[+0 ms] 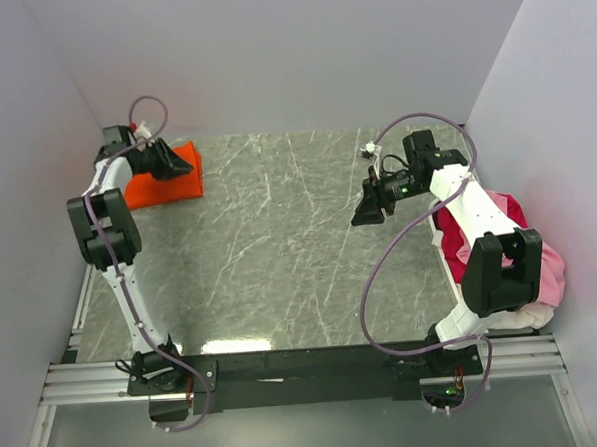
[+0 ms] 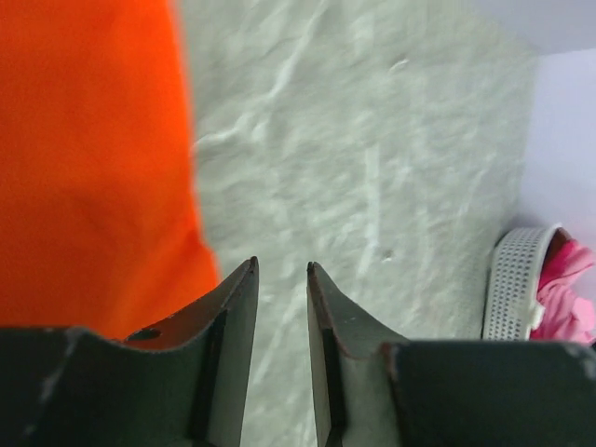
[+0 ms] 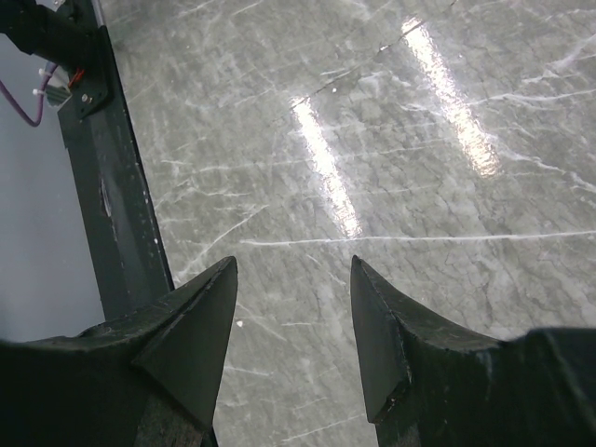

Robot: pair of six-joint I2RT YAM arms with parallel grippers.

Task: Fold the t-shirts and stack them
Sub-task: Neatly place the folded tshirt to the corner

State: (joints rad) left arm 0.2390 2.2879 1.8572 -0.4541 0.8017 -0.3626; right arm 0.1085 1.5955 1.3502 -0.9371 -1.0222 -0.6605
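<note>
**Orange shirt set down; release in hand, pile untouched**

1. Table [image 1: 300,253]: marbled top, bare across its middle.
2. Pile [image 1: 549,270]: pink, magenta-red and white shirts heaped off the table's right edge, in a white basket [image 2: 517,279]. None is laid out yet.
3. Orange shirt [image 1: 171,180]: a compact folded block at the table's far-left corner. Judged to be the base of the stack.
4. Left gripper [image 2: 281,267]: over the table's far-left corner, at the shirt's inner edge. Jaws narrowly parted, nothing between them; released.
5. Right gripper [image 3: 293,265]: above the table's right side, short of the pile. Jaws wide, empty.

Recommendation: lift the left gripper straight up before any sideways move, so that a finger does not drag the top layer and spoil the fold. Send the right gripper to the pile and pinch only the uppermost shirt; tangled cloth risks pulling two out together. Spread it flat at the table's middle.
</note>
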